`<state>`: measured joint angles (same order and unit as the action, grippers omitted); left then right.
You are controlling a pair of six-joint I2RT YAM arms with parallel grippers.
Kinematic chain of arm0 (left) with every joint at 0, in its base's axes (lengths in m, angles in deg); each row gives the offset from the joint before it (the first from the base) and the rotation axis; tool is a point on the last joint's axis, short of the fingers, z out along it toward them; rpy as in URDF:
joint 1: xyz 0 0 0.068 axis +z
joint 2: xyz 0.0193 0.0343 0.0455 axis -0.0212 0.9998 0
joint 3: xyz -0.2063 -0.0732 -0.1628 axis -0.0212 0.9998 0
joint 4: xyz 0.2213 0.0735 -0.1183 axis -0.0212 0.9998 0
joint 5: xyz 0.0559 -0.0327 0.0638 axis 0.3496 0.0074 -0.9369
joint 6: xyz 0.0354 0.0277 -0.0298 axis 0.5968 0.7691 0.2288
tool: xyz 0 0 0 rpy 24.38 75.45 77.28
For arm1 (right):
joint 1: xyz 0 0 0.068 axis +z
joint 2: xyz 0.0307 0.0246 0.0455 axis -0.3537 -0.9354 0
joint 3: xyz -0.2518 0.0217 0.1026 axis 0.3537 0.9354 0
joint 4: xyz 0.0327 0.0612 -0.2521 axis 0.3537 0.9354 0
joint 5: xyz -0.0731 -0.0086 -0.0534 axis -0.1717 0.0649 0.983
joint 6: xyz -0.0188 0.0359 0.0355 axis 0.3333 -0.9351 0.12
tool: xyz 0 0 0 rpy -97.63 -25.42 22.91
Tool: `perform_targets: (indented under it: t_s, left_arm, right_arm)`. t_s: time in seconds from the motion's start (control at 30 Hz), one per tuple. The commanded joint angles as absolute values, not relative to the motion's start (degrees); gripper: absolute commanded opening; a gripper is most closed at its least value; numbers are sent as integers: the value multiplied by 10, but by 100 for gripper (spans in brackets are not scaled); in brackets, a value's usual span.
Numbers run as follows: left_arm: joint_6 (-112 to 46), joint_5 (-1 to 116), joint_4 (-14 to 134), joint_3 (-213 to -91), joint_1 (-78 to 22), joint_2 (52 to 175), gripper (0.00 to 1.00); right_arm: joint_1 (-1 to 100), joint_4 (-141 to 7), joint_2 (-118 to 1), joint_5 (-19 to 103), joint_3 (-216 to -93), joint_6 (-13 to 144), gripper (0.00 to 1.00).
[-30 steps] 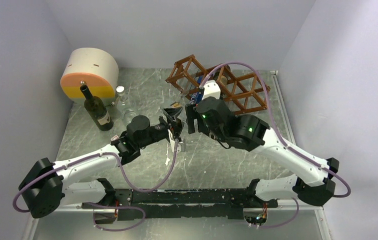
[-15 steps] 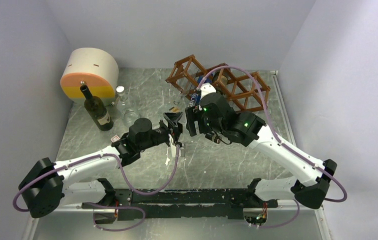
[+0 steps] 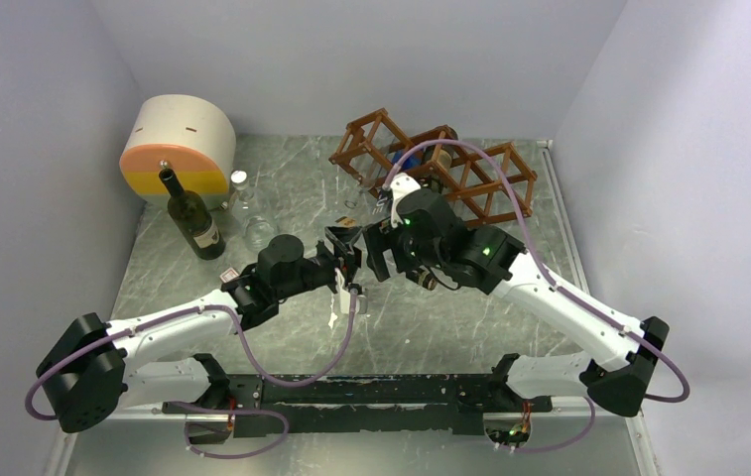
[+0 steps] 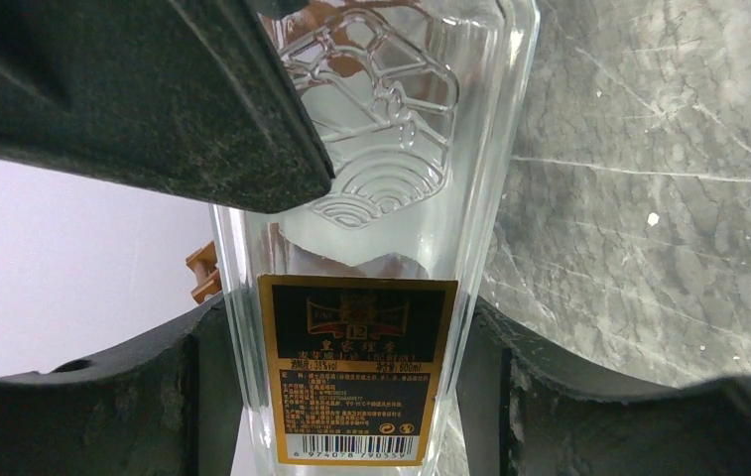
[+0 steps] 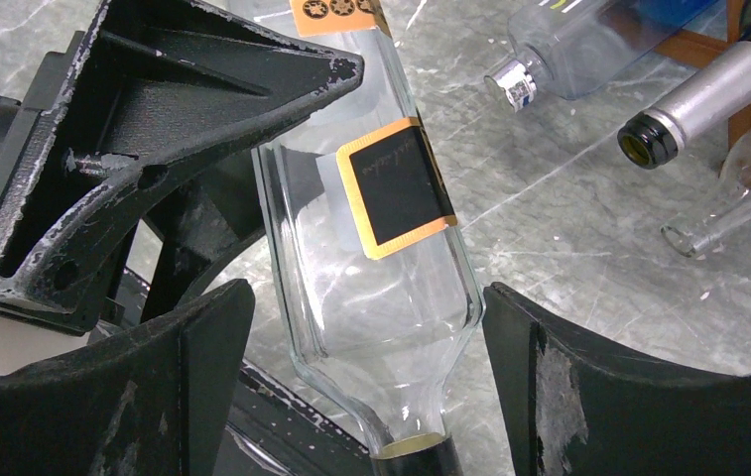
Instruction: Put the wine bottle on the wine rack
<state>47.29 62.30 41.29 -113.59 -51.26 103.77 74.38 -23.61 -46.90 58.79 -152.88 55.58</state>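
**Wine bottle** (image 4: pixel 361 248): clear glass, flat-sided, with embossed relief and a black label edged in gold. It is held off the table (image 3: pixel 431 317), at mid-table between the two arms and well short of the rack. In the right wrist view it tilts, its dark-capped neck nearest the lens.

**Left tool** (image 4: pixel 336 397): closed on the bottle. One finger presses each side of the body, level with the label.

**Right tool** (image 5: pixel 366 377): jaws spread wide, straddling the bottle's shoulder. A thin gap shows on one side, so there is no grip.

**Wine rack** (image 3: pixel 470 183): reddish-brown lattice of diamond cells, at the right rear of the table beyond the right arm.

**Bottle necks by the rack**, right wrist view:
- a clear bottle with a silver cap (image 5: pixel 510 84)
- a dark bottle with a grey foil neck (image 5: pixel 698 104)
- an open clear neck (image 5: pixel 718 218)

How these sit in the cells cannot be told.

**Dark green bottle** (image 3: pixel 190 213): upright at the left rear of the table, just in front of the drum.

**Drum** (image 3: pixel 178 144): cream, with an orange and yellow face.
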Motion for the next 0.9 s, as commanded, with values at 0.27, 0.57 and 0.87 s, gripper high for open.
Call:
perform_targets:
  t_s: [0.27,0.57,0.87]
  left_arm:
    - [482,650,267,-1159,-520,1000,7]
    - [477,644,261,-1157,-521,999,7]
    - [469,638,260,-1155,-520,991,7]
  right_arm:
    - [751,-277,-496,544,-1514,568,88]
    - [751,-277,-501,509,-1510,573,83]
    - [752,-267,-523,513,-1512,574,86]
